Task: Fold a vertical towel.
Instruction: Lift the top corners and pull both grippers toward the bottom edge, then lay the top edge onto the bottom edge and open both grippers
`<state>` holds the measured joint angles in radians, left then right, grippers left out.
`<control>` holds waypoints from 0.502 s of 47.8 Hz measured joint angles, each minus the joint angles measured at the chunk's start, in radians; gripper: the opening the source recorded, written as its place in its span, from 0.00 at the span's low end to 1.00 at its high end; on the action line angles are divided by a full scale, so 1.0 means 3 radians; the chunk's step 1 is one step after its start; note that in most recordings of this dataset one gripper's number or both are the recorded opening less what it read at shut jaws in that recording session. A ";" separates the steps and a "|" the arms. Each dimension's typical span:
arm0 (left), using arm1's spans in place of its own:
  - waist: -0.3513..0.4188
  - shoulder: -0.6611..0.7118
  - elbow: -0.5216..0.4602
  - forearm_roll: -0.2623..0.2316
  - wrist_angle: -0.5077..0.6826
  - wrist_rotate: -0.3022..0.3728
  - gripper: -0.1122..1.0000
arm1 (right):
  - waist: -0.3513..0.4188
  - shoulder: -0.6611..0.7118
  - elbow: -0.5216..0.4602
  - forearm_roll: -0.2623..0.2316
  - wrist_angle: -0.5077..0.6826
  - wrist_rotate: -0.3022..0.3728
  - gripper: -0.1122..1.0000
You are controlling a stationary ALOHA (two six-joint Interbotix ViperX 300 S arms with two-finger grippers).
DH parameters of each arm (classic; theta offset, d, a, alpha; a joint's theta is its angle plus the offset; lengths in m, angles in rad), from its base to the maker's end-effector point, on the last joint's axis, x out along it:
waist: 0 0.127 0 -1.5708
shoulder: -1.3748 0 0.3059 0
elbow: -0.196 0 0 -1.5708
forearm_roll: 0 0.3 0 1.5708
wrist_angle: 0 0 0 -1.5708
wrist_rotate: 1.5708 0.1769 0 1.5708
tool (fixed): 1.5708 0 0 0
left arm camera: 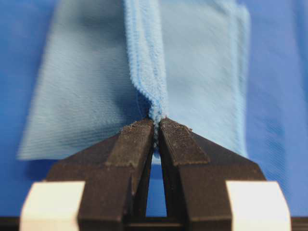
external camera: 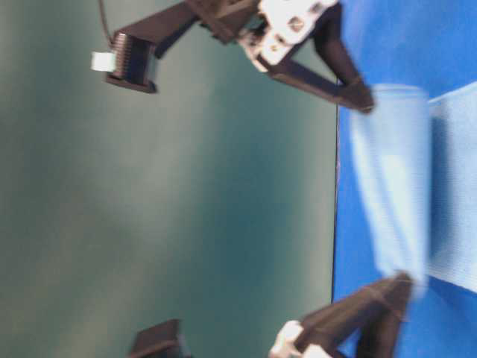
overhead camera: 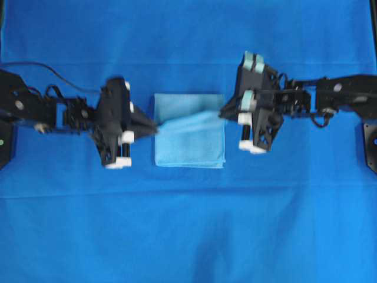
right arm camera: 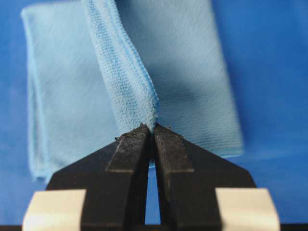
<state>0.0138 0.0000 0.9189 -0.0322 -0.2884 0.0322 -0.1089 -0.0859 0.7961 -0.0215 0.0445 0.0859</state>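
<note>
The light sky-blue towel lies in the middle of the deep-blue table covering, partly lifted. My left gripper is shut on the towel's left edge, and my right gripper is shut on its right edge. Between them a raised band of cloth stretches over the part that rests flat. In the left wrist view the pinched towel runs up from the left gripper. The right wrist view has the same towel rising from the right gripper. The table-level view shows the towel hanging blurred between both grippers.
The deep-blue table covering spreads all around the towel. Both black arms reach in from the left and right sides. A dark cable trails behind the left arm. A green backdrop fills the table-level view's left.
</note>
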 measured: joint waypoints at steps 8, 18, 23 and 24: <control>-0.0097 0.0240 -0.0036 0.0000 -0.0138 -0.0010 0.13 | 0.0051 0.0189 0.0000 0.0005 -0.0112 0.0051 0.13; -0.0102 0.0307 -0.0046 0.0000 -0.0189 -0.0010 0.13 | 0.0092 0.0271 0.0000 0.0010 -0.0148 0.0087 0.13; -0.0102 0.0307 -0.0051 0.0000 -0.0199 -0.0010 0.13 | 0.0123 0.0276 0.0000 0.0010 -0.0148 0.0092 0.13; -0.0107 0.0307 -0.0056 0.0000 -0.0199 -0.0015 0.13 | 0.0128 0.0276 -0.0005 0.0010 -0.0153 0.0092 0.13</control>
<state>-0.0184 0.0920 0.9020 -0.0322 -0.3482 0.0276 -0.0706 -0.0031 0.7946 -0.0184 -0.0015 0.1135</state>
